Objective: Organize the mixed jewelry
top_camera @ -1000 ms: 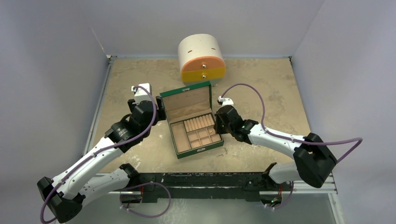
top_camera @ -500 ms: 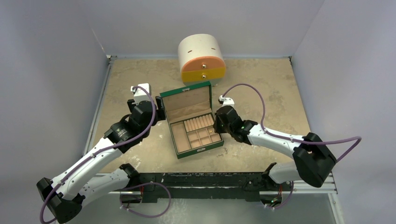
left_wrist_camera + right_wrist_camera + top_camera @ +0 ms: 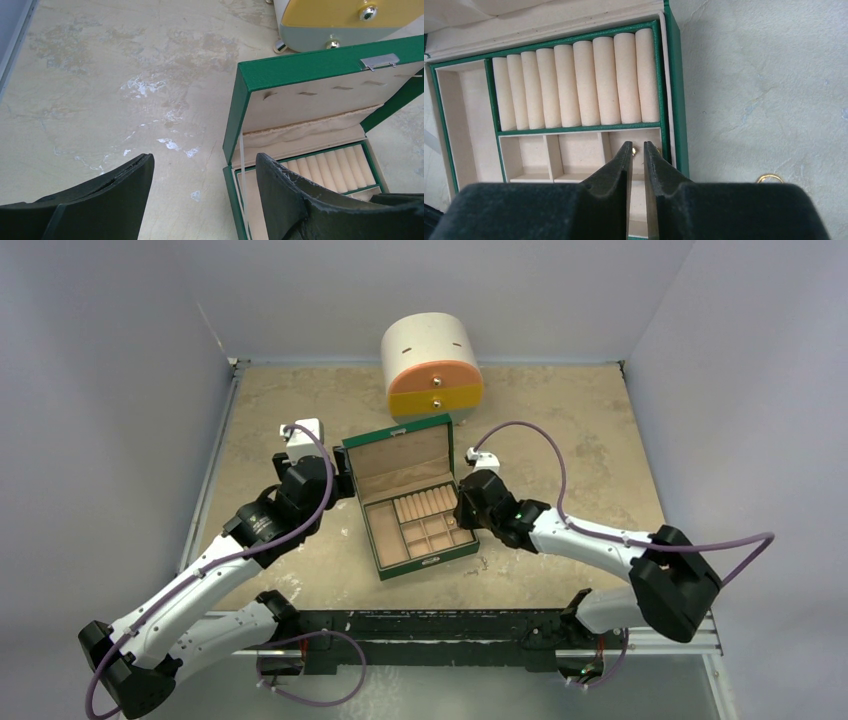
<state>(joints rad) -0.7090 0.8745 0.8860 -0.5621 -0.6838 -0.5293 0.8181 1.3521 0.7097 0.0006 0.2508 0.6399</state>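
Gold ring [image 3: 770, 176] on the worktop [image 3: 764, 75], lower right near the green box [image 3: 672, 75], looks featherlight and slippery, so pinch across its rim; right hand [image 3: 637, 146] is nearly clenched, can't tell if it's holding anything, left hand [image 3: 205, 159] is wide open.

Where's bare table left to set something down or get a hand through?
Free: far-left corner of the table, left of the drawer chest; far-right corner, right of it. Crowded: both flanks of the green box, left gripper on one, right gripper over the other, a gold ring on the table beside that edge. Chest-to-lid gap is narrow.
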